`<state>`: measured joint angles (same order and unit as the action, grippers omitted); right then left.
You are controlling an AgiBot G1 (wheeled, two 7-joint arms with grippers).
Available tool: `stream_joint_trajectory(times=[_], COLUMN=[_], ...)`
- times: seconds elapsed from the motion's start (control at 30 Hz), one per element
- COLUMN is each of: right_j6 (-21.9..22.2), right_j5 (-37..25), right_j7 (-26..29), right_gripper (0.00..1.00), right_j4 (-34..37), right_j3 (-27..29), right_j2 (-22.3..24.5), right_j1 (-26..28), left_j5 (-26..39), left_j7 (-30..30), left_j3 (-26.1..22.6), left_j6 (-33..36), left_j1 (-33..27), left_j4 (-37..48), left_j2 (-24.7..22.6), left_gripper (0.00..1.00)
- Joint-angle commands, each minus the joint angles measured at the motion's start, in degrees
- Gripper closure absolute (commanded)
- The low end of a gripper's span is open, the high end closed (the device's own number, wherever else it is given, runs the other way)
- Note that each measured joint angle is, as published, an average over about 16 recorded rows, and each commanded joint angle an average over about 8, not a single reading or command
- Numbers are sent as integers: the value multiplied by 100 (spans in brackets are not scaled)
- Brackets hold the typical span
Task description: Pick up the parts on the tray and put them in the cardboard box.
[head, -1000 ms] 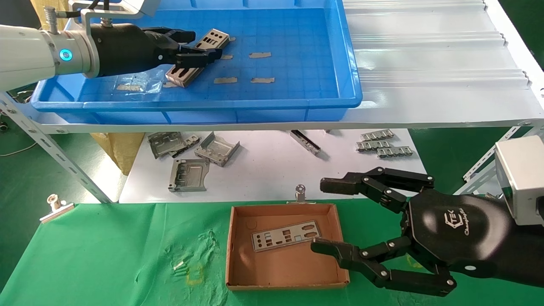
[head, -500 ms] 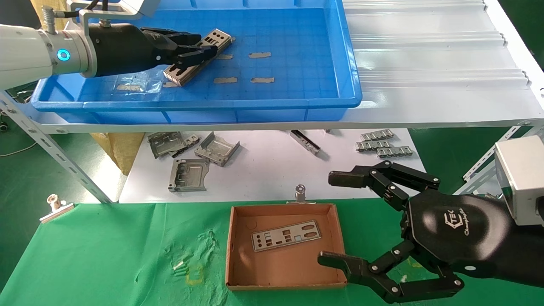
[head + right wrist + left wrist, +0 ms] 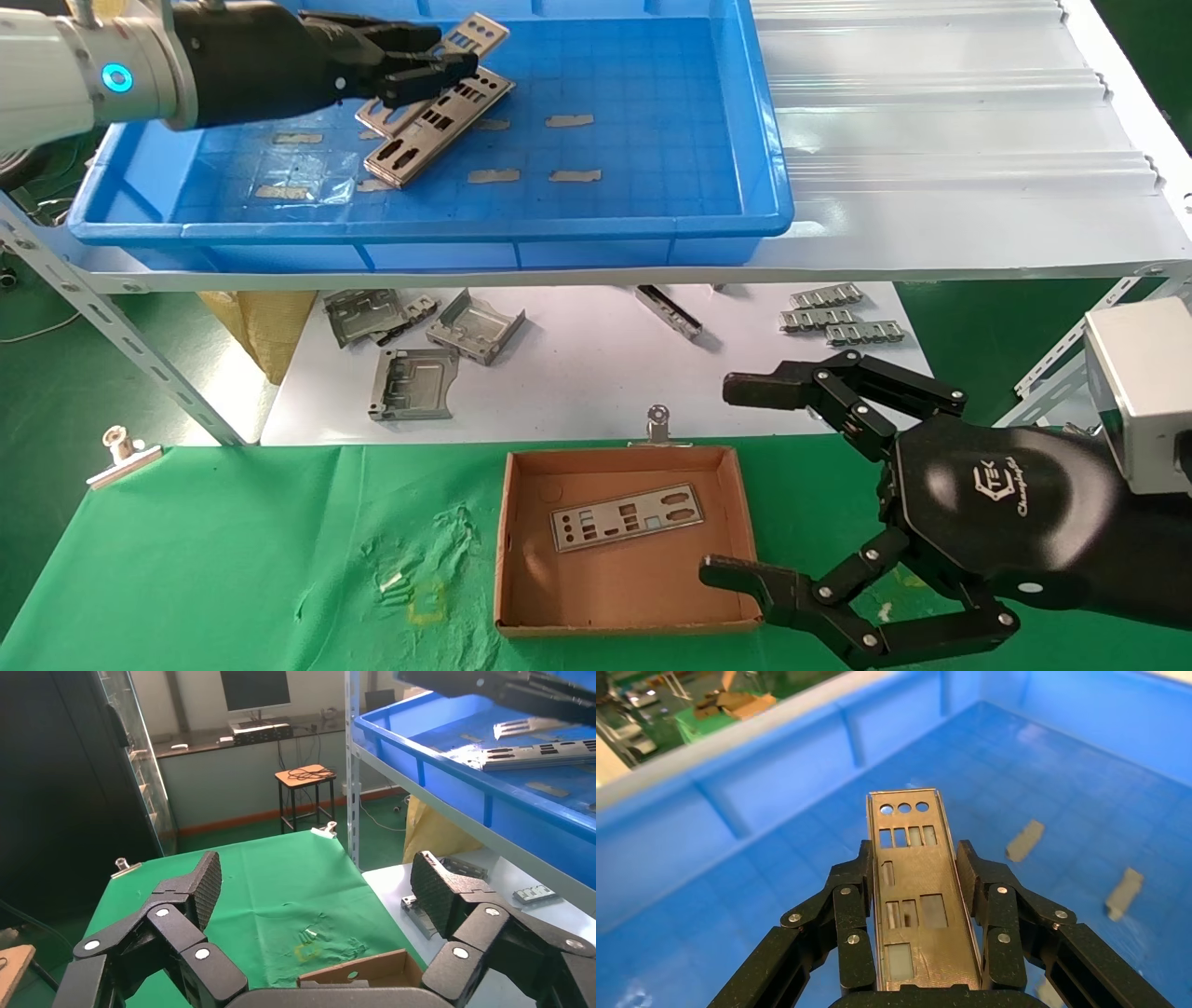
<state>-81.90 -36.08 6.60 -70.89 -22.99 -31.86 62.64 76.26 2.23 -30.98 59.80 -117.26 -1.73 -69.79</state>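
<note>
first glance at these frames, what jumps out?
The left gripper holds one silvery part clamped between its fingers above the blue tray, with another part lying on the tray floor. Lower down, the right gripper hangs open beside the cardboard box, which holds one part.

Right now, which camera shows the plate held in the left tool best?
The left wrist view: the held plate fills the middle, cut-outs plain, left tool clamped on both long edges. The head view shows it far off, partly hidden by fingers. The right wrist view catches only its thin edge.
</note>
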Motion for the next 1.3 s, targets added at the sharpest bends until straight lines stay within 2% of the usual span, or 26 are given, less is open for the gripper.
stream_joint_trajectory(times=[0.03,0.2,0.47,0.63,0.8,0.97,1.07,1.17,1.3], right_j6=[0,0,0,0,0,0,0,0,0], right_j5=[0,0,0,0,0,0,0,0,0], right_j7=[0,0,0,0,0,0,0,0,0], right_gripper=[0,0,0,0,0,0,0,0,0], right_j4=[0,0,0,0,0,0,0,0,0], right_j3=[0,0,0,0,0,0,0,0,0], right_j2=[0,0,0,0,0,0,0,0,0], right_j1=[0,0,0,0,0,0,0,0,0], left_j5=[-29,-65,-161,-295,-679,-1434,-1683,-1663,-1380], left_j7=[5,70,310,427,341,54,68,361,1051], left_j3=[21,40,72,96,-69,-624,-959,-1146,-1294], left_j6=[-44,534,2434,3103,3266,3224,3080,2849,2375], left_j1=[-45,-117,-103,77,697,1652,2131,2478,2826], left_j4=[5,-55,-213,-395,-1281,-2996,-3672,-3790,-3508], left_j2=[7,158,543,664,786,1215,1388,1300,890], left_gripper=[100,100,100,100,100,100,100,100,100])
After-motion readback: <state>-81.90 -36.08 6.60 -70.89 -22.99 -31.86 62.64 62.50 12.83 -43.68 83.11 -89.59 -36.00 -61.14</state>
